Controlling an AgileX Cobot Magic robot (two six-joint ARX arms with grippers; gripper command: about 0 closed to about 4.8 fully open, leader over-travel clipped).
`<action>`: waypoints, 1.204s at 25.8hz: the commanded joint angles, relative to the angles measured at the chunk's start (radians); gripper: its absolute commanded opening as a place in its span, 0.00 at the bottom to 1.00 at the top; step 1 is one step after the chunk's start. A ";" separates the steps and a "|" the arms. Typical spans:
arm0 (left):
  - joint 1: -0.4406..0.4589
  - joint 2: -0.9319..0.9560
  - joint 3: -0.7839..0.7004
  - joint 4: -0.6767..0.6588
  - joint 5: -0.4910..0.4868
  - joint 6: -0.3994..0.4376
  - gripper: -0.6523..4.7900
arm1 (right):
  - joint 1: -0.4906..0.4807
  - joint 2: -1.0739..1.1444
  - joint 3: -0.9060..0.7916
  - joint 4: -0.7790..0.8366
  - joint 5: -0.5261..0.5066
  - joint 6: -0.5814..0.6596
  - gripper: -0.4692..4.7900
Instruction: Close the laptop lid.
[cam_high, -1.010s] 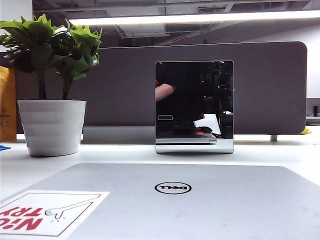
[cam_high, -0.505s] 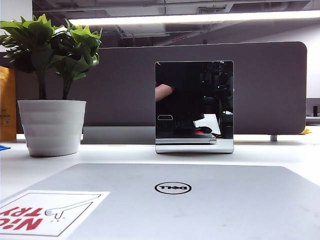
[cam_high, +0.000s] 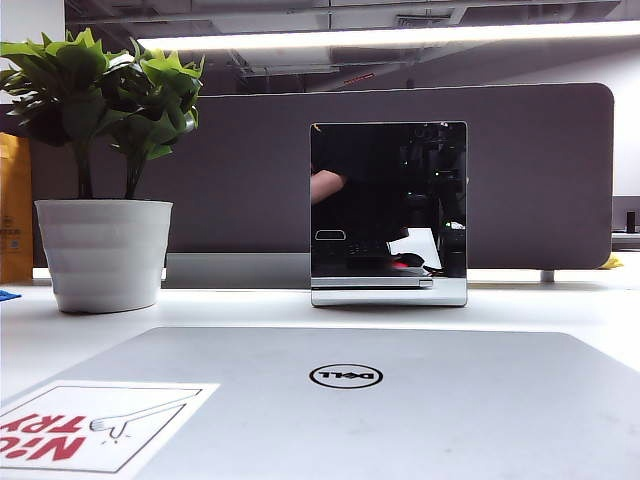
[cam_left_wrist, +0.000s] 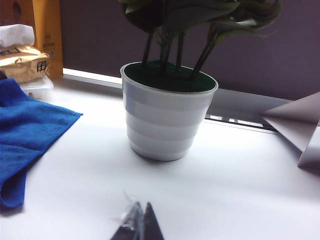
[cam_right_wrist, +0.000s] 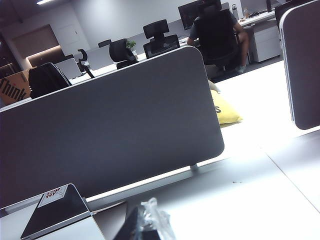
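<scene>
Beside the left pincer (cam_left_wrist: 139, 225) lies the laptop lid (cam_high: 380, 400); both pincers' (cam_right_wrist: 145, 222) gaps unclear.

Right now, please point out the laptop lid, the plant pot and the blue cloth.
laptop lid (cam_high: 420, 410), exterior view, bare silver outer surface.
plant pot (cam_left_wrist: 165, 125), left wrist view, white side wall.
blue cloth (cam_left_wrist: 27, 130), left wrist view, middle.

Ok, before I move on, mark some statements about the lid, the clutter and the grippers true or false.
1. The lid shows its silver outside to the exterior view. True.
2. The sticker sits at the lid's right corner in that view. False: it is at the lower left.
3. The plant pot stands left of the mirror panel there. True.
4. A gripper rests on the lid. False: the left gripper and right gripper show only at their own wrist views' edges.
5. The blue cloth is draped over the pot. False: it lies apart on the table.
</scene>
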 joint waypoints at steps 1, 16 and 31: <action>0.002 0.001 0.001 0.013 0.003 0.021 0.11 | 0.001 0.000 0.004 0.010 -0.002 -0.003 0.09; 0.002 0.001 0.001 0.013 0.002 0.032 0.11 | 0.001 0.001 0.004 0.010 -0.002 -0.003 0.09; 0.002 0.001 0.001 0.013 0.003 0.032 0.11 | 0.001 0.000 0.004 0.010 -0.002 -0.003 0.09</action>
